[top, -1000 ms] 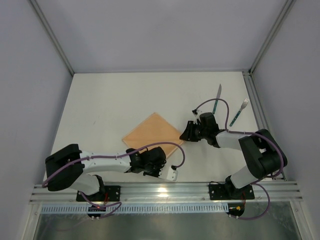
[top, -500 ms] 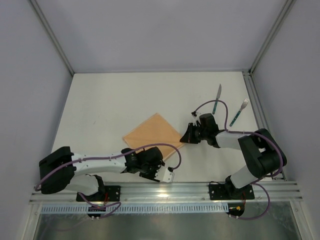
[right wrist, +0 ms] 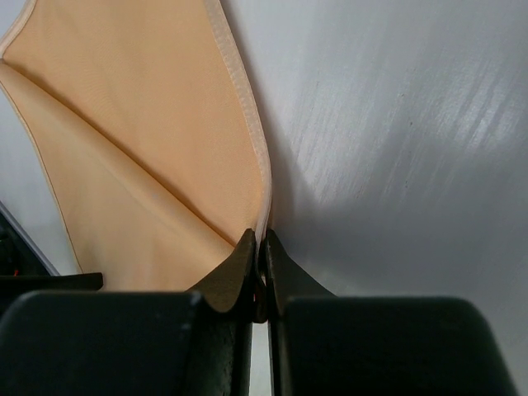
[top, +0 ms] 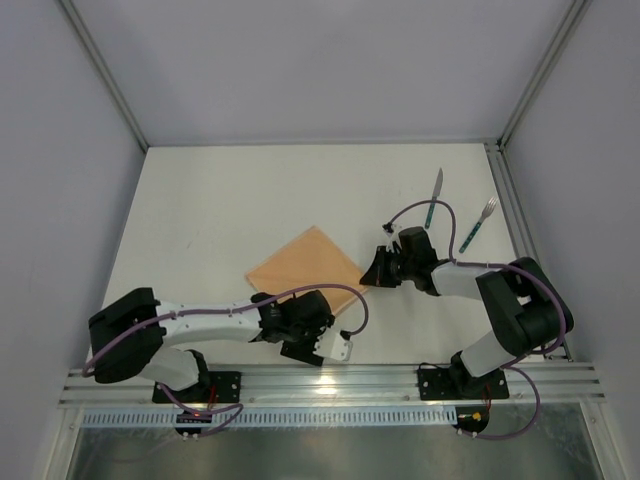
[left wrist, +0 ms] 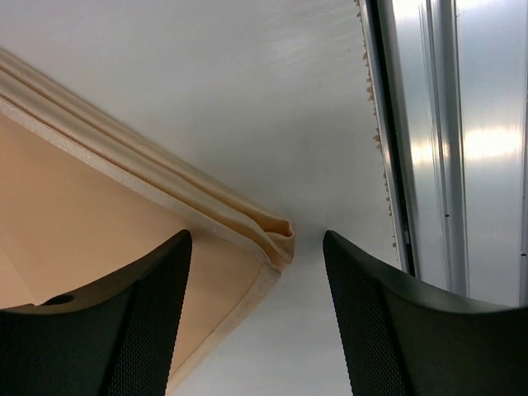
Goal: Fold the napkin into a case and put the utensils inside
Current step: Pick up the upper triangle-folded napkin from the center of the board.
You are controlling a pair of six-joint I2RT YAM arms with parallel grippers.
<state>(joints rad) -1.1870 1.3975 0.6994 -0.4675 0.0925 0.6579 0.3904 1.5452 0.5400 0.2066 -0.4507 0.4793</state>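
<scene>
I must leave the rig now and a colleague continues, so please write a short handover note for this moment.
Left end effector: open, one finger on either side of the napkin's near corner, gripping nothing.
Right end effector: shut on the napkin's right corner.
Things: the napkin lies on the table, with layers stacked at its near corner. The knife and fork lie apart at the far right, untouched.
Done: some folding, it seems.
Left: finish the folding, then slide knife and fork inside.

One napkin (top: pixel 305 265), one knife (top: pixel 434 198), one fork (top: pixel 478 224), one table (top: pixel 220 200), two arms (top: pixel 210 322) (top: pixel 500 300).
</scene>
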